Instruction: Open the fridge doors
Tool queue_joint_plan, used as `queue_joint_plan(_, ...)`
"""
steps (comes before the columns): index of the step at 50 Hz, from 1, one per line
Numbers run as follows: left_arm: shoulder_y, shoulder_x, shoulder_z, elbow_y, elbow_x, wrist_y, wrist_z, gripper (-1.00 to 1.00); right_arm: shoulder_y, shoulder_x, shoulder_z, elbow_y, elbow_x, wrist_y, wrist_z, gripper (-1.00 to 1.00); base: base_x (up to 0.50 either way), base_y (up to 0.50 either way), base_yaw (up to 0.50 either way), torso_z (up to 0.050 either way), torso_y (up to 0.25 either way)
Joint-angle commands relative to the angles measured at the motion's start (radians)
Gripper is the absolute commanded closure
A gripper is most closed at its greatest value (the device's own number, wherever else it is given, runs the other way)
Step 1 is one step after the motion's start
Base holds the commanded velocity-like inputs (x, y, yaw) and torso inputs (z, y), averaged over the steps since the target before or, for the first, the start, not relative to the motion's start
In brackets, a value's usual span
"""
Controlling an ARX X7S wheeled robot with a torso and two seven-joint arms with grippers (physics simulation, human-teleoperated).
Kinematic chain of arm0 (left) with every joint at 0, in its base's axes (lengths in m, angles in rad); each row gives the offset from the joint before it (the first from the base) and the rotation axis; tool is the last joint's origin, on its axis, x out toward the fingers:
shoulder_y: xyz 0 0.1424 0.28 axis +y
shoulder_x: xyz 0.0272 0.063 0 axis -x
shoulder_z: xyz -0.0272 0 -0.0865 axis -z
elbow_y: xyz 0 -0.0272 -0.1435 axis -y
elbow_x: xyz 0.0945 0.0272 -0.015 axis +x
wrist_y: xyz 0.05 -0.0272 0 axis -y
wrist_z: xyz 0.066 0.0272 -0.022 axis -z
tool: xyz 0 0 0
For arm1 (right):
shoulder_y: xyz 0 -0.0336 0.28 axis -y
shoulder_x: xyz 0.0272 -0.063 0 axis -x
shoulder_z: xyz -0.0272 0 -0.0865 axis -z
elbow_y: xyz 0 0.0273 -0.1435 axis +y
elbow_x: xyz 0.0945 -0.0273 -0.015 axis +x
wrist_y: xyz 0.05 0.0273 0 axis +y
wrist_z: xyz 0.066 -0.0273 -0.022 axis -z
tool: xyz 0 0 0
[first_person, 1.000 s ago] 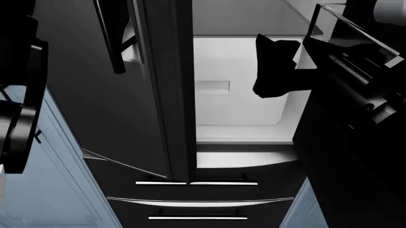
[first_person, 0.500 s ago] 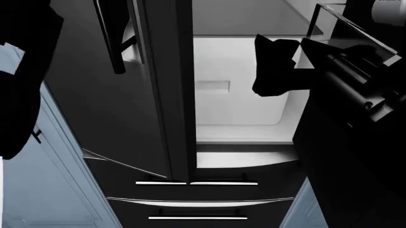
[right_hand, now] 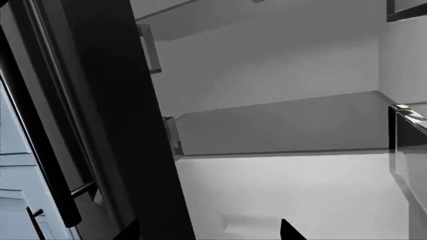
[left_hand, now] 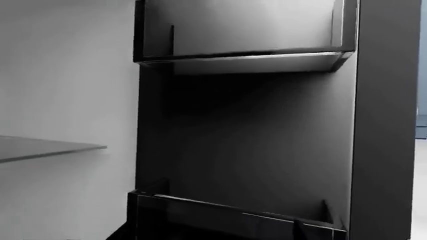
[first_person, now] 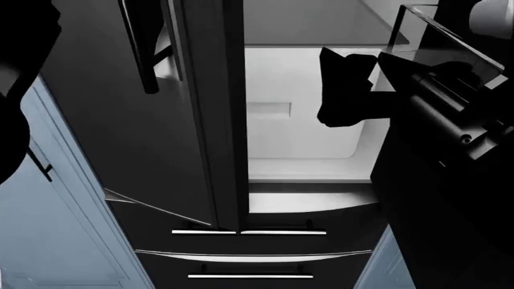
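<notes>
The left fridge door (first_person: 153,132) is a tall dark panel with a vertical bar handle (first_person: 138,42), and it stands partly open. The right fridge door (first_person: 442,198) is swung wide, its clear bin (first_person: 437,33) at the top. Between them shows the white interior (first_person: 297,132). My right gripper (first_person: 343,90) is a black shape in the gap, open, touching neither door; its fingertips (right_hand: 290,231) stand wide apart with nothing between. The left wrist view shows a door's inner side (left_hand: 253,140) with shelf bins (left_hand: 240,30). My left arm (first_person: 20,66) is at the far left, its gripper hidden.
Two wide black drawers with horizontal silver handles (first_person: 249,232) sit below the doors. Pale blue cabinet doors (first_person: 72,241) with a thin black handle (first_person: 40,165) flank the fridge on the left. A glass shelf (right_hand: 280,125) crosses the interior.
My left arm's black shape has drawn up and back toward the left edge, uncovering more of the pale blue cabinet. The right gripper has shifted slightly left. The doors have not moved.
</notes>
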Motion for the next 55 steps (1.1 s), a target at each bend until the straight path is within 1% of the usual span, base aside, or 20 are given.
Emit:
queue_joint_plan(1, 0.0, 0.001, 0.065, -0.014, -0.103, 0.033, -0.071, -1.0, -0.005, 0.0, 0.001, -0.004, 0.006, -0.006, -0.001, -1.0, 0.0, 0.0, 0.0, 0.0, 0.0)
queue_joint_plan(15, -0.002, 0.001, 0.06, 0.003, -0.097, 0.048, -0.105, -1.0, -0.012, 0.0, 0.005, 0.0, 0.014, -0.017, -0.004, -1.0, 0.0, 0.0, 0.0, 0.0, 0.0)
queue_joint_plan(21, -0.001, 0.001, 0.06, 0.004, -0.118, 0.052, -0.143, -1.0, -0.013, 0.001, 0.006, 0.002, 0.016, -0.021, -0.004, -1.0, 0.0, 0.0, 0.0, 0.0, 0.0)
queue_joint_plan(29, 0.018, 0.001, 0.068, -0.017, -0.142, 0.105, -0.298, -1.0, -0.015, 0.0, 0.005, 0.006, 0.014, -0.022, -0.007, -1.0, 0.0, 0.0, 0.0, 0.0, 0.0)
queue_joint_plan(40, 0.03, 0.001, 0.064, -0.012, -0.055, 0.264, -0.56, -1.0, -0.02, 0.001, 0.004, -0.001, 0.017, -0.025, -0.007, -1.0, 0.0, 0.0, 0.0, 0.0, 0.0)
queue_joint_plan(51, 0.028, 0.001, 0.062, -0.013, -0.045, 0.27, -0.606, -1.0, -0.025, 0.005, 0.005, -0.01, 0.022, -0.029, -0.004, -1.0, 0.0, 0.0, 0.0, 0.0, 0.0)
queue_joint_plan(53, 0.028, 0.001, 0.062, -0.015, -0.045, 0.277, -0.626, -1.0, -0.027, 0.005, 0.005, -0.014, 0.023, -0.03, -0.002, -1.0, 0.0, 0.0, 0.0, 0.0, 0.0)
queue_joint_plan(55, 0.03, 0.001, 0.064, -0.015, -0.034, 0.309, -0.673, -1.0, -0.028, 0.005, 0.005, -0.015, 0.023, -0.031, -0.002, -1.0, 0.0, 0.0, 0.0, 0.0, 0.0)
